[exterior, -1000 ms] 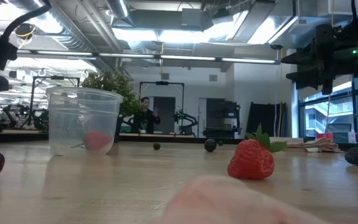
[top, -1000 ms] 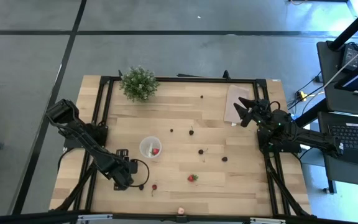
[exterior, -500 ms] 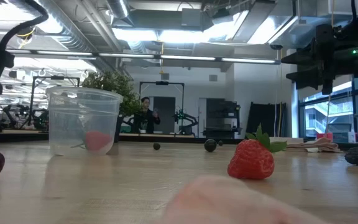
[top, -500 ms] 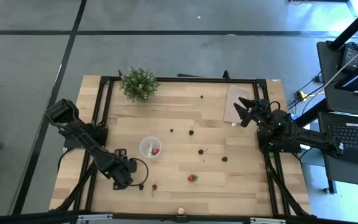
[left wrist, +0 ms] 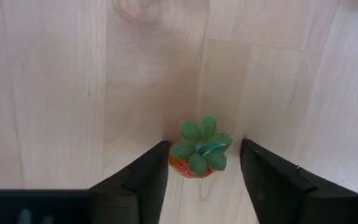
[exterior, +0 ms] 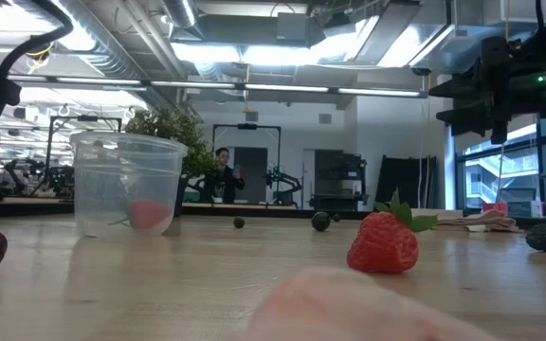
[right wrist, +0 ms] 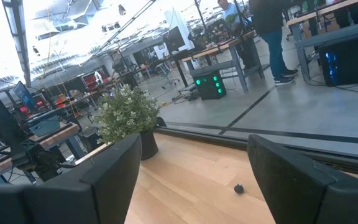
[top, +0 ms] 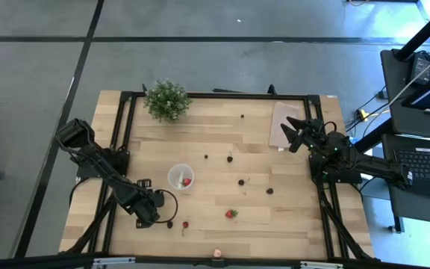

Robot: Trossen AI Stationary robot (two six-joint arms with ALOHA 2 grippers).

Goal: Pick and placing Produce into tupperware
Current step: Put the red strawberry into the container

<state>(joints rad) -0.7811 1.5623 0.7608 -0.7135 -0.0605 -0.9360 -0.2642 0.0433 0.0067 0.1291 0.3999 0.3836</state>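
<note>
Here the pale wooden table (top: 215, 119) sits on a grey concrete floor crossed by dark lines, with a potted plant (top: 166, 100) at its eleven o'clock corner and a beige sheet (top: 281, 123) toward two o'clock. The tupperware (top: 180, 178) stands left of centre with one red fruit inside. Loose produce lies scattered: a strawberry (top: 231, 214) toward six o'clock and dark berries (top: 241, 181) toward the middle. The left gripper (left wrist: 202, 168) is low at seven o'clock, fingers apart on either side of a strawberry (left wrist: 197, 149), not yet clamped. The right gripper (top: 293, 133) waits at three o'clock, fingers spread. Beyond the table, the low view shows a bright workshop with a person (exterior: 223, 174) standing far back.
</note>
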